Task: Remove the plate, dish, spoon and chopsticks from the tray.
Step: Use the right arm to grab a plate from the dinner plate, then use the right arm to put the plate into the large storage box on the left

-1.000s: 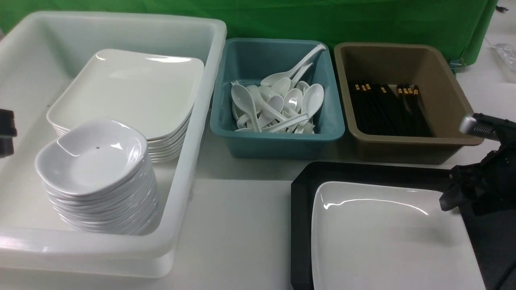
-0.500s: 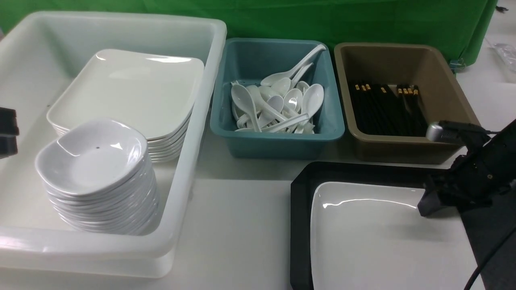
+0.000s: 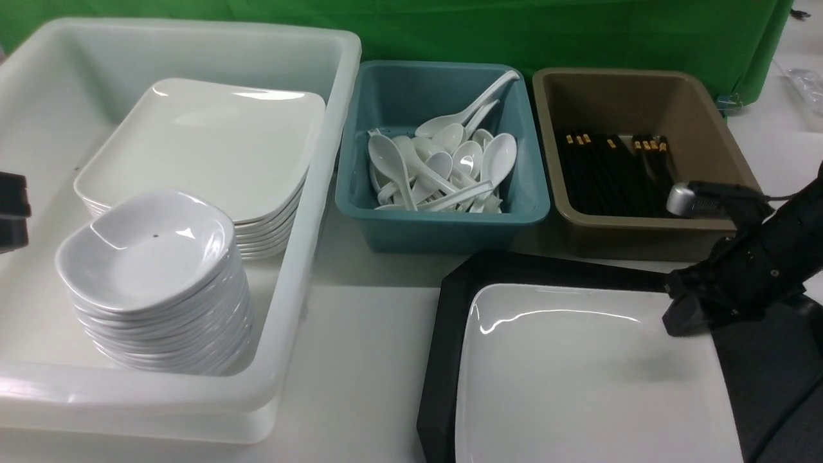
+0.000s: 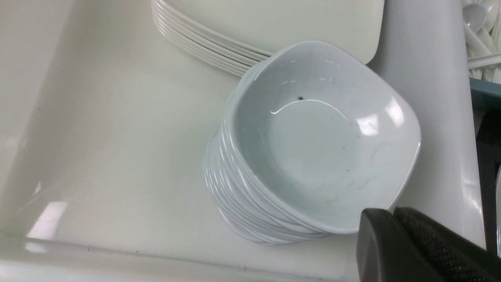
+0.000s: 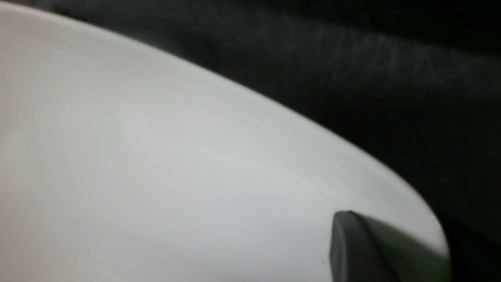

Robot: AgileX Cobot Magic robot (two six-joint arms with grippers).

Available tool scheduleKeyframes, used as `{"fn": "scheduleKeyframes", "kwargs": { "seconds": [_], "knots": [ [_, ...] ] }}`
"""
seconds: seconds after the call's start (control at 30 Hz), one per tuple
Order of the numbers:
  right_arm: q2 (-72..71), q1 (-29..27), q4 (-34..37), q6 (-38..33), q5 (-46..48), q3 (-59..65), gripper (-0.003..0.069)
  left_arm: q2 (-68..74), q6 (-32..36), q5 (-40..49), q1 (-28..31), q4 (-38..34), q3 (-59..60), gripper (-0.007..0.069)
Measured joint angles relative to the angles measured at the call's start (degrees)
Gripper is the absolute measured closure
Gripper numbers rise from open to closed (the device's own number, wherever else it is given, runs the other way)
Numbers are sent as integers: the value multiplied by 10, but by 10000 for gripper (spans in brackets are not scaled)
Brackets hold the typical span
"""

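1. Right claw sits at the far right corner of the plate, one finger over its rim; whether it clamps, I cannot tell.
2. Tray lies on the desk, before the brown tub.
3. Plate rests in the tray.

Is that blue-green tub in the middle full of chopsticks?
No, the teal tub holds white spoons; the black chopsticks lie in the brown tub.

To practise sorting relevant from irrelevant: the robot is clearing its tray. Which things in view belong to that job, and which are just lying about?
Job: plate, tray, right gripper at the plate's rim, white tub (likely drop-off).
Lying about: teal tub of spoons, brown tub of chopsticks, stacked small dishes, green cloth.
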Motion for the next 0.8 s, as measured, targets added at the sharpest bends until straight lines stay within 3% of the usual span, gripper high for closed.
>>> {"fn": "scheduleKeyframes", "kwargs": {
  "seconds": [0.3,0.8],
  "knots": [
    [-150,1,6,7,42,0,586,0,0,-9,0,0,0,613],
    [-239,1,-17,5,64,-59,607,0,-2,-13,0,0,0,613]
  ]
}}
